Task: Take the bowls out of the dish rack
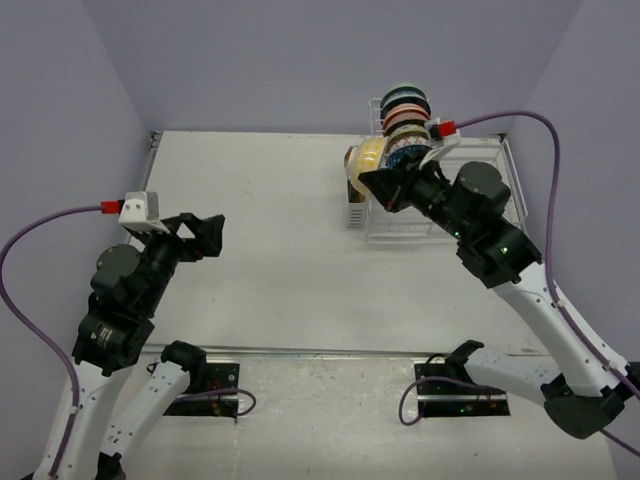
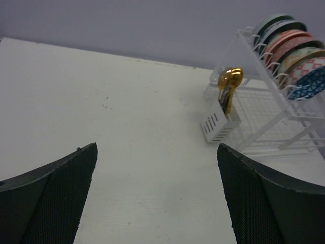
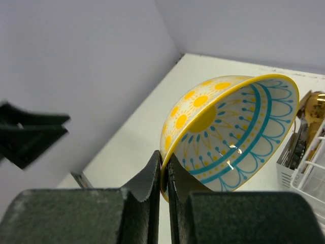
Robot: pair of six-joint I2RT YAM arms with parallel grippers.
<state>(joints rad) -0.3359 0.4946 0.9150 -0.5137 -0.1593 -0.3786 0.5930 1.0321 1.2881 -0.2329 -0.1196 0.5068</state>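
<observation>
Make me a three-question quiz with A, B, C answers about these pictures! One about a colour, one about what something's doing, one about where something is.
1. What colour are the spoons beside the rack?
A) gold B) blue C) black

2. The left end effector is:
A) shut on a bowl B) open and empty C) shut on a spoon

3. Where is the yellow bowl?
A) in the rack B) in the left end effector C) in the right end effector

Answers:
1 A, they shine gold.
2 B, its fingers stand wide apart with nothing between them.
3 C, the fingers pinch its rim, with the bowl out of the rack.
</observation>
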